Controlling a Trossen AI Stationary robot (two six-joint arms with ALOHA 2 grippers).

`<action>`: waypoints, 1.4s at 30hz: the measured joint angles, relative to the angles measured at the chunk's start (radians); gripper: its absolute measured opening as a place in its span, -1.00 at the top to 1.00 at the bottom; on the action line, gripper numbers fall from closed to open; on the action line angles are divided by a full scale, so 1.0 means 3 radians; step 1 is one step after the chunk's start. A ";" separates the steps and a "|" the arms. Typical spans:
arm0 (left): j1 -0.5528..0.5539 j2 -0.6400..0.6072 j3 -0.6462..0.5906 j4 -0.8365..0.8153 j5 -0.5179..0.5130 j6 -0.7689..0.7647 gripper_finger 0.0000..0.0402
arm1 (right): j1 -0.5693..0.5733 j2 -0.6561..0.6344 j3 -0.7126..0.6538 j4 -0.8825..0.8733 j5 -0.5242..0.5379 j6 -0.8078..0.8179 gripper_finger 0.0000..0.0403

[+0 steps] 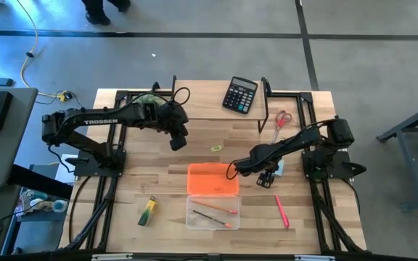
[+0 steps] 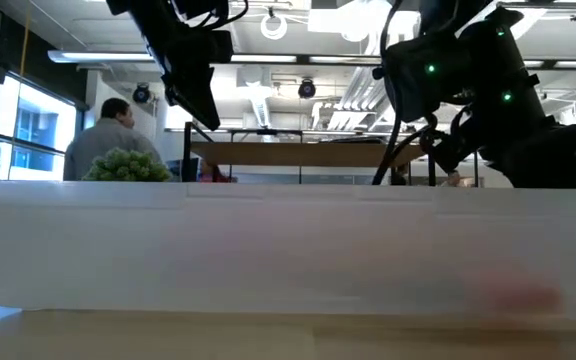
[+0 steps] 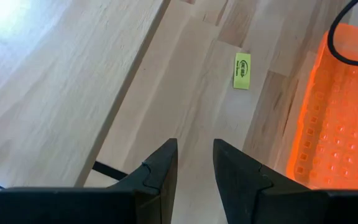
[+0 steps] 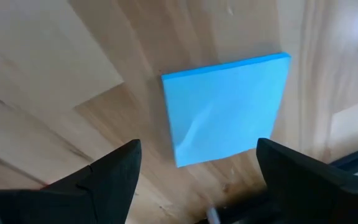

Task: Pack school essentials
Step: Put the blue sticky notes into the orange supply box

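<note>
The light-blue square note pad (image 4: 229, 106) lies flat on the wood near the right arm's base (image 1: 279, 168). My right gripper (image 4: 199, 149) hovers low near it (image 1: 268, 177), open wide, its fingers just short of the pad and touching nothing. My left gripper (image 3: 195, 165) hangs above bare table (image 1: 178, 141), open only a little, with the tiny yellow piece (image 3: 242, 70) ahead of it (image 1: 215, 148). A clear box (image 1: 212, 212) holds thin pencils (image 1: 216, 215). The pink pen (image 1: 281, 210), the red-handled scissors (image 1: 282, 119) and the green-yellow marker (image 1: 147, 211) lie on the table.
An orange lid (image 1: 212, 179) lies just beyond the clear box. The black calculator (image 1: 239, 94) sits near the far edge. The spiky green plant (image 2: 128, 165) stands at the far left, under the left arm. A person (image 2: 108, 140) stands in the room beyond the table. The clear box wall (image 2: 288, 250) fills the low view.
</note>
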 joint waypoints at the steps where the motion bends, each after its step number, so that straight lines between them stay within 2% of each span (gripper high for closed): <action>1: 0.0000 0.0000 0.0000 0.0000 -0.0005 0.0013 0.55 | 0.0006 0.0000 0.0000 0.0000 -0.0004 0.0011 -0.54; 15: 0.0000 0.0001 0.0000 -0.0001 -0.0007 0.0057 0.55 | 0.0015 -0.0024 -0.0514 0.0407 0.0022 0.0000 -0.53; 21: 0.0000 0.0001 0.0000 -0.0002 -0.0007 0.0026 0.55 | 0.0011 -0.0022 -0.0546 0.0474 0.0010 -0.0062 -0.48; 42: 0.0000 0.0001 0.0001 -0.0003 -0.0007 -0.0020 0.55 | 0.0013 -0.0011 -0.0557 0.0609 -0.0114 0.0027 0.61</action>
